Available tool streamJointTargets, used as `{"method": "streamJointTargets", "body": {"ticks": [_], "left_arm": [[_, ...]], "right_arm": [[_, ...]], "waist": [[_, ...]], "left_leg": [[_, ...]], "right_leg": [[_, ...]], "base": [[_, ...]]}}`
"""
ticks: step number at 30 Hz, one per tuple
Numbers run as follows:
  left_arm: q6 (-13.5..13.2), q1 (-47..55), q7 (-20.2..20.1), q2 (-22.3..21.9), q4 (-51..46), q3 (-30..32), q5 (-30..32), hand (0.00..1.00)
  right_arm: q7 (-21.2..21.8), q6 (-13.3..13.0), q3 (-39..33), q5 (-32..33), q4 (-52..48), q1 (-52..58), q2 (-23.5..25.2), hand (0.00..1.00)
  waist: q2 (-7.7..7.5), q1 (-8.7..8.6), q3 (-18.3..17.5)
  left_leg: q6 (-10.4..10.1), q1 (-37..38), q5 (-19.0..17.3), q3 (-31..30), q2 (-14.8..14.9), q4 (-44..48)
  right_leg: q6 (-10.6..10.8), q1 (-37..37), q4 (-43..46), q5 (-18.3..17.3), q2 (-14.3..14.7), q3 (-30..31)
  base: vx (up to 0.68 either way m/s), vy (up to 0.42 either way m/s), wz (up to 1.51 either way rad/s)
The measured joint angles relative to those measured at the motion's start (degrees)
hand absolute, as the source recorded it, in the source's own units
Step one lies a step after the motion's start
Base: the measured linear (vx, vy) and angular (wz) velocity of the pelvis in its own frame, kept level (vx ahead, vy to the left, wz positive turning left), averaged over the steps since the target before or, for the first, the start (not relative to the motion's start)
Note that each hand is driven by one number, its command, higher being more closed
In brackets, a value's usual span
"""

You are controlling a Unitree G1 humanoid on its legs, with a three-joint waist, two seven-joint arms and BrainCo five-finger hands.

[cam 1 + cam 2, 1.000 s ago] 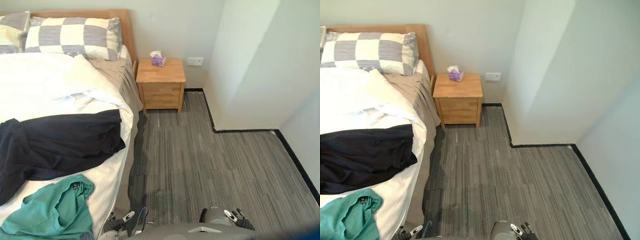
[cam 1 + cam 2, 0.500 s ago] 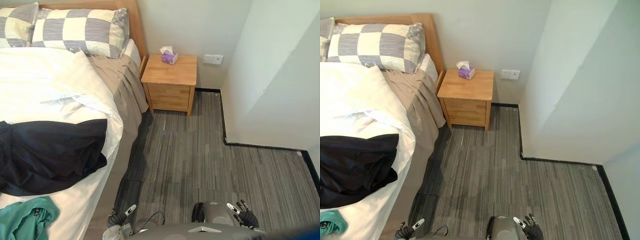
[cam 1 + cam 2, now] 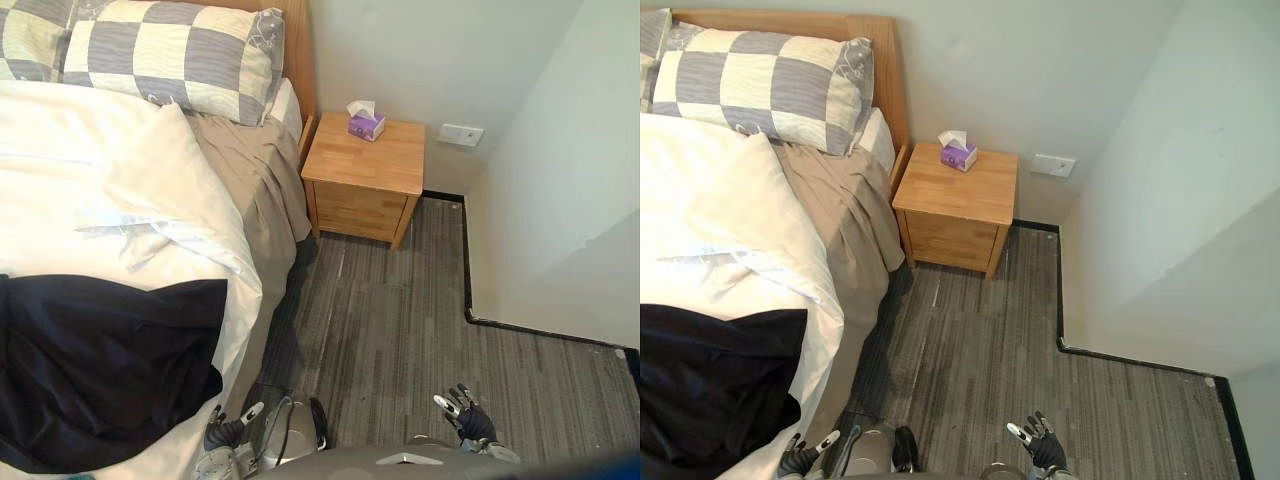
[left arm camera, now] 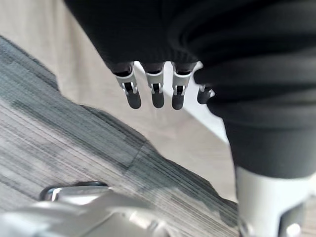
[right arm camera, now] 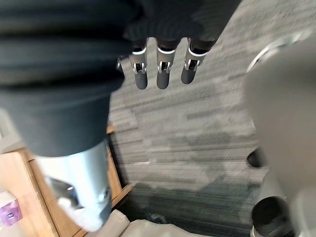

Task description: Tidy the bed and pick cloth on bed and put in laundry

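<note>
A dark navy cloth (image 3: 100,370) lies spread on the white duvet (image 3: 90,190) of the bed, near its floor-side edge. My left hand (image 3: 228,430) hangs low beside the bed's edge, just right of the cloth and apart from it. In the left wrist view its fingers (image 4: 155,91) are straight and hold nothing, in front of the beige sheet. My right hand (image 3: 467,418) hangs low over the floor, well away from the bed. Its fingers (image 5: 163,74) are straight and empty too.
Two checkered pillows (image 3: 175,55) rest against the wooden headboard, with a beige sheet (image 3: 250,170) showing beside the duvet. A wooden nightstand (image 3: 365,180) with a purple tissue box (image 3: 365,125) stands by the bed. White walls (image 3: 570,200) close off the right side of the striped grey floor (image 3: 400,330).
The camera has shifted toward the head of the bed: the nightstand and pillows sit closer, and the teal cloth has slid out past the bottom edge. Both hands stay low.
</note>
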Motion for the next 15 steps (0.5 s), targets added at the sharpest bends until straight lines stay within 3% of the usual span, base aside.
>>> {"method": "streamJointTargets", "body": {"ticks": [4, 5, 6, 7, 8, 9, 12, 15], "left_arm": [[1.4, 0.2, 0.1, 0.6, 0.7, -0.1, -0.4, 0.0], [2.2, 0.3, -0.1, 1.5, 1.2, -0.6, -0.3, 0.0], [2.4, 0.4, -0.1, 1.7, 1.6, -1.0, 0.1, 0.0], [3.1, 1.0, -0.1, 3.0, 1.8, -1.7, 0.5, 0.0], [3.7, 1.6, -0.2, 3.7, 2.3, -2.3, 0.6, 0.0], [4.0, 1.7, -0.1, 3.8, 2.5, -2.3, 0.5, 0.0], [4.6, 2.2, -0.1, 4.0, 2.8, -2.9, 0.1, 0.0], [4.9, 1.5, 0.0, 3.7, 2.8, -4.4, 0.1, 0.0]], "right_arm": [[-0.2, 0.5, 1.1, -4.6, 1.4, -1.7, -0.5, 0.0], [-0.1, 0.6, 0.8, -4.9, 2.1, -2.1, -0.5, 0.0], [-0.1, 0.6, 0.8, -5.0, 2.3, -2.3, -0.4, 0.0], [-0.1, 0.6, 1.0, -4.9, 2.6, -2.6, -0.1, 0.0], [0.0, 0.5, 1.2, -4.9, 2.6, -2.6, 0.0, 0.0], [0.0, 0.3, 1.3, -4.8, 2.6, -2.6, -0.1, 0.0], [0.3, -0.4, 2.7, -4.0, 2.5, -2.8, -0.3, 0.0], [1.0, -0.5, 3.9, -3.0, 2.5, -3.8, -0.9, 0.0]], "waist": [[-0.66, 0.3, -0.4], [-1.49, 0.41, -1.0], [-2.18, 0.36, -1.0], [-3.38, 0.26, -0.8], [-3.74, -0.42, -0.9], [-3.96, -0.92, -1.0], [-4.01, -1.23, -1.2], [-2.36, -1.95, -1.0]], "left_leg": [[0.8, 1.6, -2.9, -0.2, -3.0, -1.7], [1.3, 4.7, -2.9, -0.5, -5.4, -5.2], [1.5, 5.9, -2.9, -0.7, -6.3, -6.2], [1.8, 8.9, -3.1, -1.9, -8.1, -8.1], [2.0, 11.4, -3.5, -3.8, -8.9, -9.4], [2.0, 12.9, -3.5, -5.0, -9.0, -10.1], [2.3, 18.2, -3.5, -9.4, -8.5, -13.3], [1.0, 19.9, -3.9, -15.3, -5.3, -14.4]], "right_leg": [[0.1, -1.7, 6.4, 0.1, -2.9, 0.3], [1.5, -6.8, 20.6, 0.0, -6.5, 0.8], [2.3, -9.1, 26.7, 1.0, -8.1, 1.5], [2.6, -13.4, 38.1, 4.7, -10.7, 3.4], [2.6, -16.2, 46.6, 4.4, -11.6, 4.2], [2.0, -17.1, 49.3, 3.9, -11.7, 3.7], [2.3, -21.3, 49.4, -0.6, -10.7, 1.5], [1.8, -26.0, 35.3, -2.1, -5.7, 1.3]], "base": [[0.24, 0.127, 0.1], [0.28, 0.147, 0.21], [0.3, 0.121, 0.35], [0.28, 0.044, 0.56], [0.29, 0.023, 0.7], [0.29, -0.007, 0.86], [0.27, -0.06, 0.79], [0.34, -0.238, 1.01]]}}
